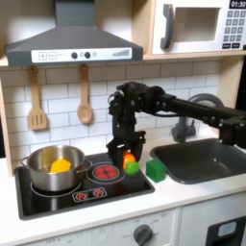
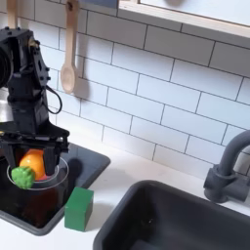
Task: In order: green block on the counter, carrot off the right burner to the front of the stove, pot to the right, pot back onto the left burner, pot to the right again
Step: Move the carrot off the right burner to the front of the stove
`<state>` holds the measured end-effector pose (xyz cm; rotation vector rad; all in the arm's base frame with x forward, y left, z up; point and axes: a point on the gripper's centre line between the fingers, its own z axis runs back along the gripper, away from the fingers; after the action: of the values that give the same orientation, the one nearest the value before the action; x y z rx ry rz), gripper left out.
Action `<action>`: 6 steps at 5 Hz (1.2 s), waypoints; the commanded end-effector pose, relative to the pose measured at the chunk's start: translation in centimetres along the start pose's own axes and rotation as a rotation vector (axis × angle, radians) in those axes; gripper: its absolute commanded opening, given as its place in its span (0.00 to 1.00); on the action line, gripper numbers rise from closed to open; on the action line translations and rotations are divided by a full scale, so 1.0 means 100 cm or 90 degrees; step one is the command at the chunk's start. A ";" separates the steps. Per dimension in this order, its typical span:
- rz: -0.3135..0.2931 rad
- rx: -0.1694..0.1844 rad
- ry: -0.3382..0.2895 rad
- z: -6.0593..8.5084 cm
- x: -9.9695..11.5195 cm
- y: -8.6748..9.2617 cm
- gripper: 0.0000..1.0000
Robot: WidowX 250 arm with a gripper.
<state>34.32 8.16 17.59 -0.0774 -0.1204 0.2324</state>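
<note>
The carrot is held in my gripper above the black stove, its light green end toward the front. My gripper points straight down, closed on it, with one finger on each side of the orange body. The green block sits on the off-white counter just past the stove's edge, toward the sink. On the left burner stands the steel pot, holding a yellow food piece.
A dark sink with a grey faucet lies beyond the block. A wooden spatula and a wooden spoon hang on the tiled back wall. The range hood is overhead.
</note>
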 end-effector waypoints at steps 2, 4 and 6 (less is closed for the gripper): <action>-0.013 0.007 -0.003 -0.002 -0.014 -0.013 0.00; -0.014 0.022 0.000 -0.009 -0.010 -0.007 0.00; -0.021 0.027 -0.012 -0.007 -0.008 -0.008 0.00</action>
<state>33.77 7.08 16.70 -0.0317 -0.1297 0.2033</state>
